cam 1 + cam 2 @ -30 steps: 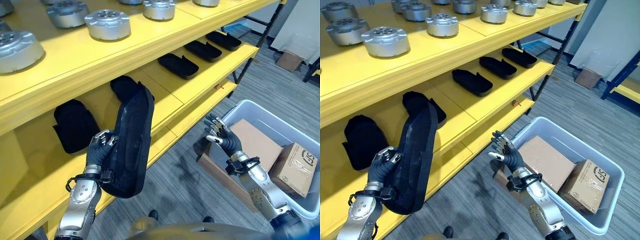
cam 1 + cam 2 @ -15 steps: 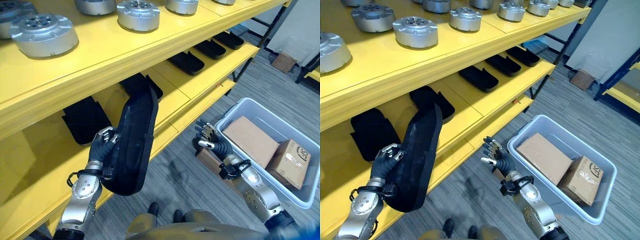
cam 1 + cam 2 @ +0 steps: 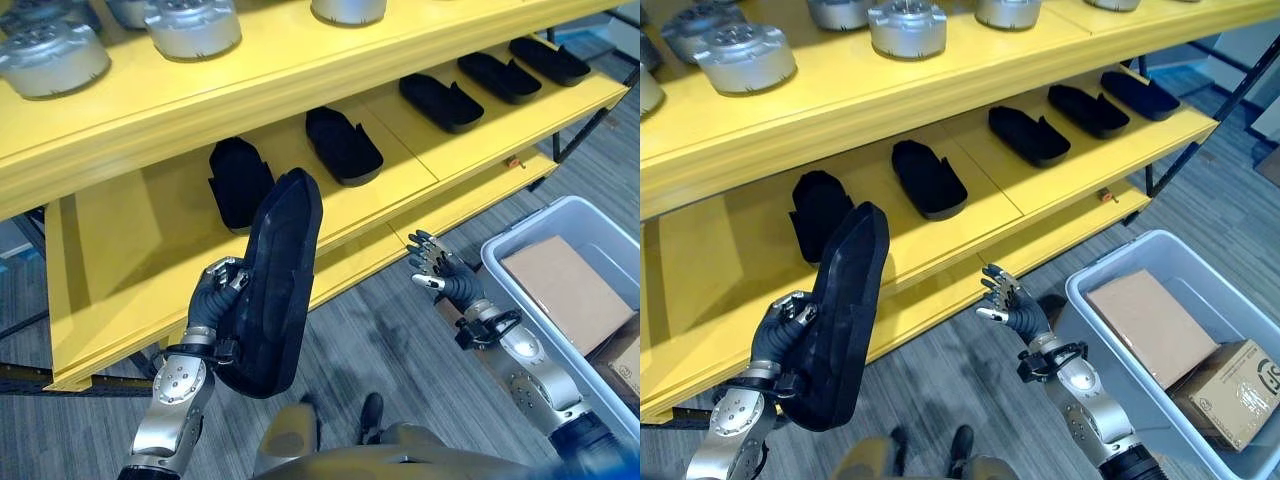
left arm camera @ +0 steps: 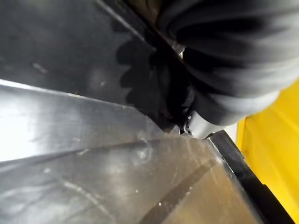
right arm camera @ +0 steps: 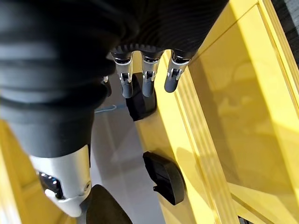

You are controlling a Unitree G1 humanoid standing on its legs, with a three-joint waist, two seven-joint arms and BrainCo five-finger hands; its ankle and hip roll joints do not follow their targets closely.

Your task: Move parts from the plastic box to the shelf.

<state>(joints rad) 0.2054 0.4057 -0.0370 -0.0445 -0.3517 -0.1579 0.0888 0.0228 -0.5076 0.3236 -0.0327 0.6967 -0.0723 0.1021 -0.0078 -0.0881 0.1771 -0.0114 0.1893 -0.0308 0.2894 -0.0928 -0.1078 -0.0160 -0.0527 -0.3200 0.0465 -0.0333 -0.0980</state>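
Bright even overhead light; soft shadows; left wrist view blurred

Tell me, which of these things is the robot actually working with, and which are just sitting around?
Part of the job:
black part, gripped upright in the left hand
plastic box on the floor
yellow shelf, where black parts already lie
right hand, open and holding nothing

Just lying about:
cardboard boxes in the plastic box
silver discs on the upper shelf

Yellow shelf (image 3: 940,90) on grey floor (image 3: 940,390).
Silver round parts (image 3: 907,27) on its upper board; black parts (image 3: 928,178) on the lower; plastic box (image 3: 1110,280) on floor.
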